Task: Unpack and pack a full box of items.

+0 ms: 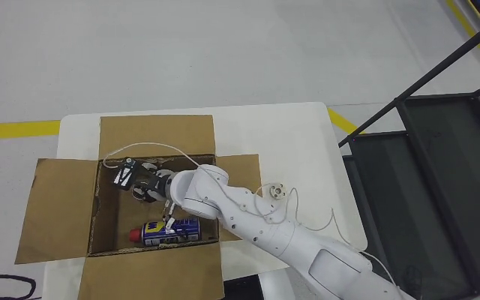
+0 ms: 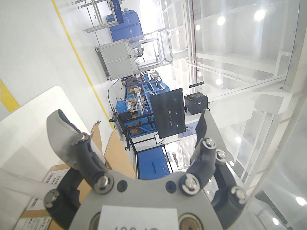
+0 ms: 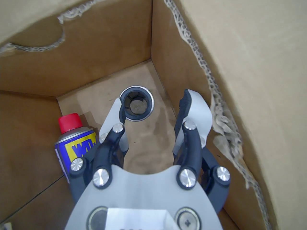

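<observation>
Ring [image 3: 136,106] on the box [image 3: 108,39] floor, open end up, just ahead of the right pincer [image 3: 154,102] and off its midline. Rim overlapped by the tip of one finger [image 3: 114,117]; the other finger apart from it, on the far side. Not between the fingers. Touching that tip or merely under it: impossible to tell.

Can [image 3: 74,140] flat on the same floor, just outside the finger nearer the ring, red cap pointing the same way as the fingertips, body running back alongside the pincer's base. Ring and can apart, bare cardboard between.

Right pincer deep in the box, spread wide, gripping nothing. Beyond its tips, past the ring, a box corner. Close outside the farther finger, a box wall with a ragged torn edge.

From above, arm across one flap and down into the box, can [image 1: 171,231] on the robot's side of the pincer, flaps [image 1: 56,210] folded out flat over the white counter [image 1: 285,135].

Left pincer [image 2: 132,116] near the box, pointed away toward the room, also spread wide, nothing in it. Past one finger, a box flap and a corner of the counter.
</observation>
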You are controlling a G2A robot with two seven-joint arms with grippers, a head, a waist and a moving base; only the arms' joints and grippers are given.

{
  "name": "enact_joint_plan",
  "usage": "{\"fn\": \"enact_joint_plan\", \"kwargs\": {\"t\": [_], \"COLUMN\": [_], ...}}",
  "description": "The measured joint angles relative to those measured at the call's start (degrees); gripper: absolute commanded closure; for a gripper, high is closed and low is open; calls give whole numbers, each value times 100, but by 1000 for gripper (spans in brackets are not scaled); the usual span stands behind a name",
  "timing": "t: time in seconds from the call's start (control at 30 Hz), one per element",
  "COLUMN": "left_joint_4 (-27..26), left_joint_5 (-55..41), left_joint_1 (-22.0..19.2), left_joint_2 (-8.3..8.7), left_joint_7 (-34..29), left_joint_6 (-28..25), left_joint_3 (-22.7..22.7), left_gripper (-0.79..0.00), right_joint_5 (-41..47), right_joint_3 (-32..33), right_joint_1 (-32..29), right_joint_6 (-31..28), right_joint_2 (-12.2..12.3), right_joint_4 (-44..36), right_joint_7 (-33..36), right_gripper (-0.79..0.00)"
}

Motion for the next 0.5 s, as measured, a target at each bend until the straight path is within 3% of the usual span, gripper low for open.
{"fn": "enact_joint_plan", "kwargs": {"t": [0.3, 0.43, 0.5], "left_joint_4": [0, 0, 0], "left_joint_5": [0, 0, 0], "left_joint_1": [0, 0, 0], "left_joint_2": [0, 0, 0], "left_joint_7": [0, 0, 0], "left_joint_6": [0, 0, 0], "left_joint_3": [0, 0, 0], "left_gripper": [-785, -785, -785], "right_joint_5": [-627, -818, -879], "right_joint_3": [579, 901, 1059], "right_joint_1": [-752, -1100, -1256], "right_joint_6": [-432, -561, -630], "right_joint_2": [337, 469, 525], "right_joint_4": [-1456, -2131, -2398], "right_joint_7": [602, 814, 849], "right_gripper": [-379, -428, -499]}}
